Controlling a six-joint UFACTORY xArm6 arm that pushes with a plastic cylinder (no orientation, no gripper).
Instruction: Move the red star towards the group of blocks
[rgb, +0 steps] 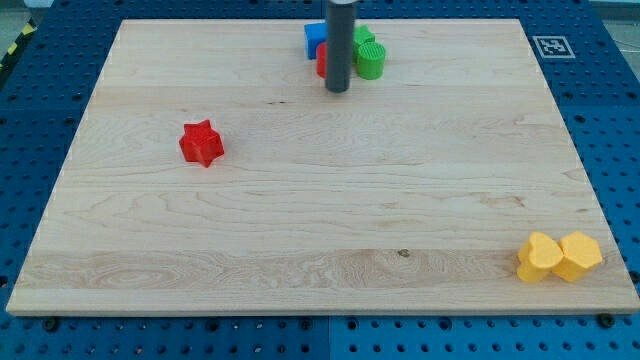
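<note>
Surroundings: blue perforated bench under a pale wooden tabletop (300, 240).
Camera view, task block: one red star (201, 143), alone at the view's left, well apart from everything.
Group: at the view's top, one blue block (314, 37), two green blocks (369, 58), one red block (321, 62), partly hidden.
My tip (337, 90): just below that group, far from the star.
Jaws: none fitted, only a rod.
Others: two yellow blocks (558, 256), touching, bottom right.
Advice: probably circle to the star's lower left, then push steadily up and right.

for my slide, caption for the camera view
Tip beside top block group; red star apart at left.
</note>
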